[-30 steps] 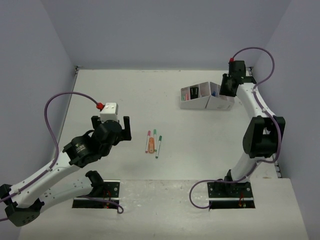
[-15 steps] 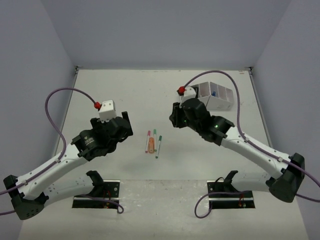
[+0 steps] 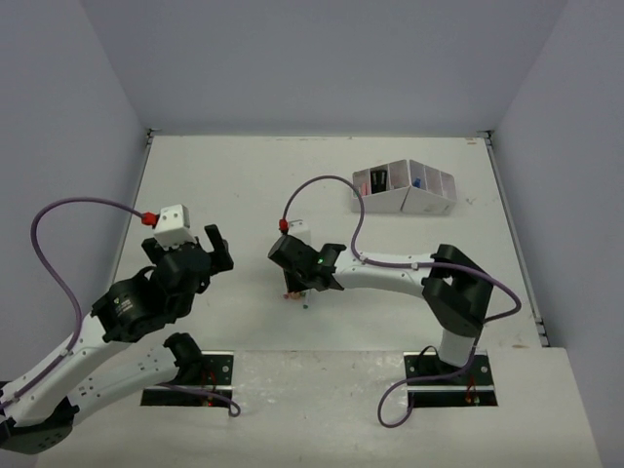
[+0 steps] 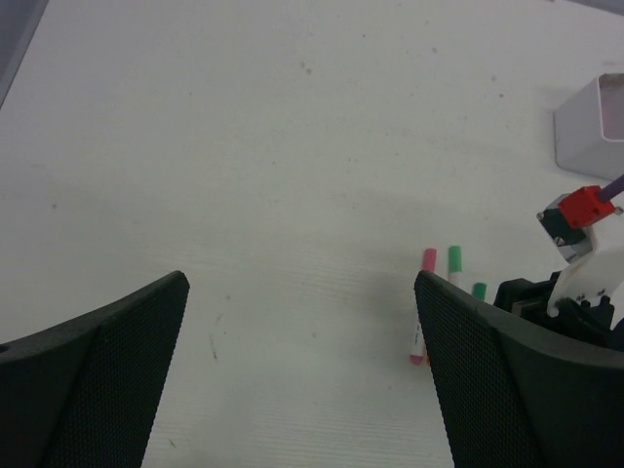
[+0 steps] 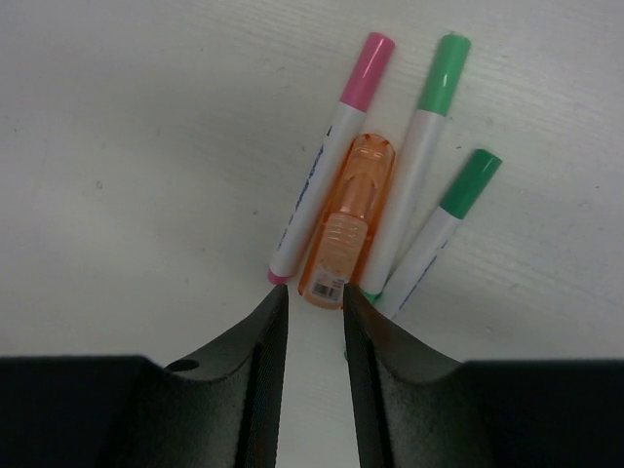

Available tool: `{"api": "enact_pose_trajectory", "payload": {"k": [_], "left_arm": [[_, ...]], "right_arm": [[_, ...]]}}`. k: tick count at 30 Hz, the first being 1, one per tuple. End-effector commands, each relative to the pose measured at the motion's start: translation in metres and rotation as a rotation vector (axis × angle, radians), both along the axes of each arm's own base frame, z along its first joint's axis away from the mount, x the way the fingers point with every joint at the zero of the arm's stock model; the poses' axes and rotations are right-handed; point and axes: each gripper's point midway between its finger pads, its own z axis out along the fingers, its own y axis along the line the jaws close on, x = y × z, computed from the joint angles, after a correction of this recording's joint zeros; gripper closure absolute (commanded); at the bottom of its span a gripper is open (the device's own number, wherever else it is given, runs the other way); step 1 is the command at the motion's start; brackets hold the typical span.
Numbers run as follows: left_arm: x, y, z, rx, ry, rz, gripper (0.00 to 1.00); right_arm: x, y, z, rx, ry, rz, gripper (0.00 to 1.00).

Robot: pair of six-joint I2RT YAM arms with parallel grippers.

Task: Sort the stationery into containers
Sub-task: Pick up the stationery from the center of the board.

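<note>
Three pens [image 5: 421, 146] and a highlighter [image 5: 346, 234] lie side by side on the tabletop [image 3: 244, 185], and the right jaws, slightly parted and empty, hover at the highlighter's near end, so the pick seems in hand, calling for a straddling descent, then closing; the left jaws gape idle.

No legible txt; highlighter [image 5: 346, 219] label too blurry.

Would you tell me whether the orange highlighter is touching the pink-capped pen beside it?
Touching. The right wrist view shows the orange highlighter lying against the pink-capped pen, no table showing between their sides.
</note>
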Motion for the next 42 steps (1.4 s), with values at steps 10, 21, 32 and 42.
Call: {"api": "enact_pose_trajectory", "payload": {"k": [10, 21, 32, 42], "left_arm": [[-0.001, -0.010, 0.001, -0.014, -0.050, -0.103, 0.00], [-0.003, -0.011, 0.004, -0.033, -0.063, -0.117, 0.00], [-0.004, -0.010, 0.006, -0.042, -0.071, -0.121, 0.00], [-0.004, -0.010, 0.007, -0.045, -0.075, -0.123, 0.00]], "right_arm": [[0.010, 0.006, -0.011, -0.059, -0.015, -0.115, 0.69], [0.012, 0.007, -0.032, -0.131, 0.009, -0.112, 0.68], [0.009, 0.005, -0.048, -0.164, 0.038, -0.114, 0.66], [0.007, 0.003, -0.048, -0.163, 0.042, -0.115, 0.64]]}}
